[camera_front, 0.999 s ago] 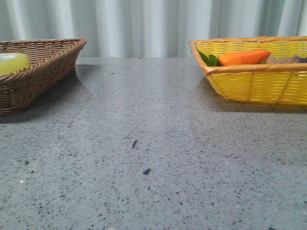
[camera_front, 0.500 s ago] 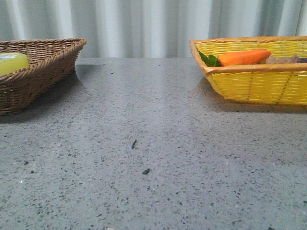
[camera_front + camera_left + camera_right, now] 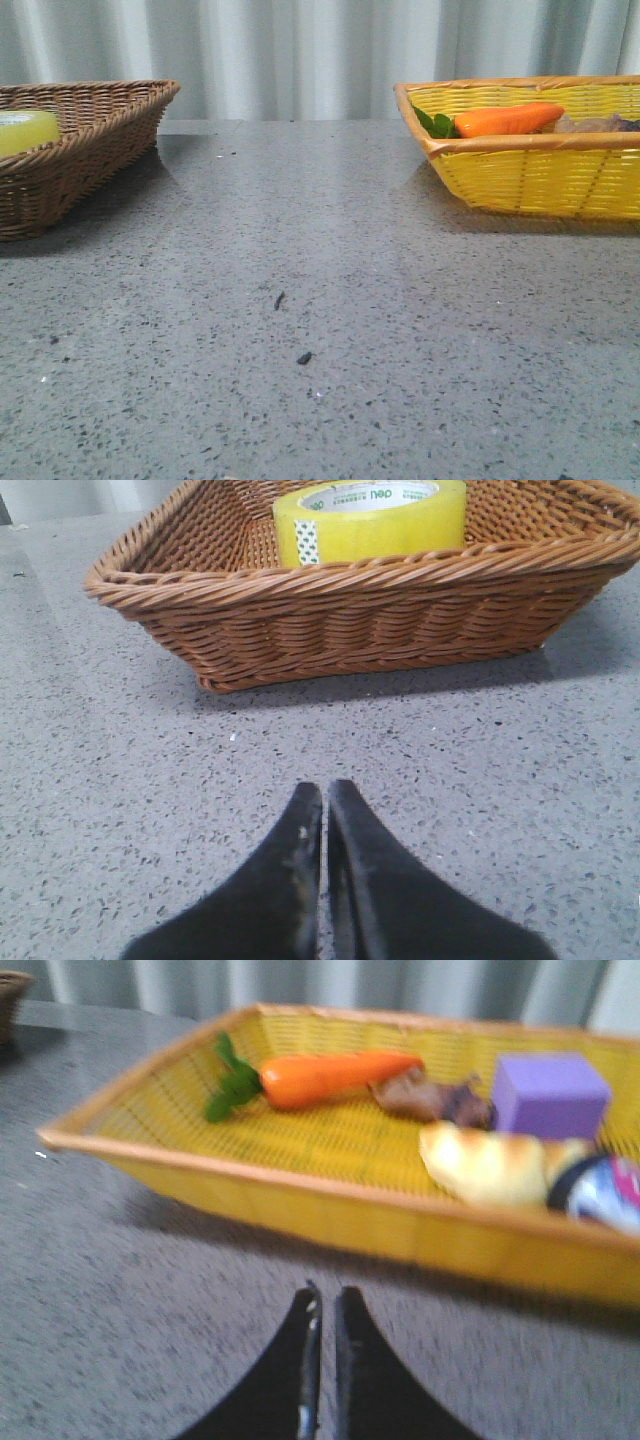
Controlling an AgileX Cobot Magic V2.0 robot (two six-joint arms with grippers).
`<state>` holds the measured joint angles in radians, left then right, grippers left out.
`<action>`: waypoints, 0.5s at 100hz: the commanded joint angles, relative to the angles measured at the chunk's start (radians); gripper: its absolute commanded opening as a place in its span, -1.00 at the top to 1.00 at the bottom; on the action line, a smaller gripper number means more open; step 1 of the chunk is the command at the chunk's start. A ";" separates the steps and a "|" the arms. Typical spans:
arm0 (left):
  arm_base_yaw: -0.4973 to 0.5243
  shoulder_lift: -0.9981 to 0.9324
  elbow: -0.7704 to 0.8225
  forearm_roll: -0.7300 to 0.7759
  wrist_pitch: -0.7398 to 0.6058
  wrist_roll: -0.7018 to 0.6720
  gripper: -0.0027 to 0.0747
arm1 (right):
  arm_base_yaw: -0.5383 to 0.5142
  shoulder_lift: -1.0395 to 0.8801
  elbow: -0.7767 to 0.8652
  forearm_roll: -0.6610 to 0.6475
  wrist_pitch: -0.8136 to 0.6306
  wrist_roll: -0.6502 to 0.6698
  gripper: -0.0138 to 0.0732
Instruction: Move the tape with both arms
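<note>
Table [image 3: 320, 300]: grey speckled stone top, with two small dark specks near the middle; pale curtain [image 3: 300, 55] behind.

Brown basket [image 3: 350, 610]: woven wicker, on the table at the robot's left. It held the tape [image 3: 370, 520], a wide yellow-green roll lying flat with its pale face up (green "deli" lettering legible in the left wrist view). In the front view only a yellow-green sliver of the roll showed above the rim, at the frame's left edge.

Yellow basket [image 3: 300, 1200]: woven, on the table at the robot's right, well apart from the brown basket. Contents: carrot [image 3: 340, 1077], orange with green leaves, lying on its side; a brown crumpled item [image 3: 430, 1097] just beside the carrot's tip (blurred, kind not clear); purple block [image 3: 550, 1092]; a pale yellow bread-like item [image 3: 490, 1165]; a blue-and-white item [image 3: 605, 1192] at the near rim, partly hidden.

Left gripper [image 3: 325, 800]: black fingers pressed together, clenched on nothing, low over the bare table just in front of the brown basket, apart from the tape.

Right gripper [image 3: 323, 1305]: black fingers closed to a thin slit, empty, over the table in front of the yellow basket (view blurred).

Neither arm showed in the front view.
</note>
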<state>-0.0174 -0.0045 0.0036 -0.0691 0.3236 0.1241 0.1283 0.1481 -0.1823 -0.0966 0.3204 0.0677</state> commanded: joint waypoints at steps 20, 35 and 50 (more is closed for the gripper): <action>0.003 -0.028 0.009 -0.001 -0.064 -0.009 0.98 | -0.087 -0.172 0.198 0.013 -0.118 0.027 0.78; 0.003 -0.028 0.009 -0.001 -0.064 -0.009 0.98 | -0.098 -0.176 0.215 0.013 -0.012 0.027 0.78; 0.003 -0.028 0.009 -0.001 -0.064 -0.009 0.98 | -0.098 -0.176 0.215 0.013 -0.001 0.027 0.78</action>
<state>-0.0174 -0.0045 0.0036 -0.0691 0.3252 0.1241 0.0369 -0.0096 0.0112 -0.0795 0.3275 0.0923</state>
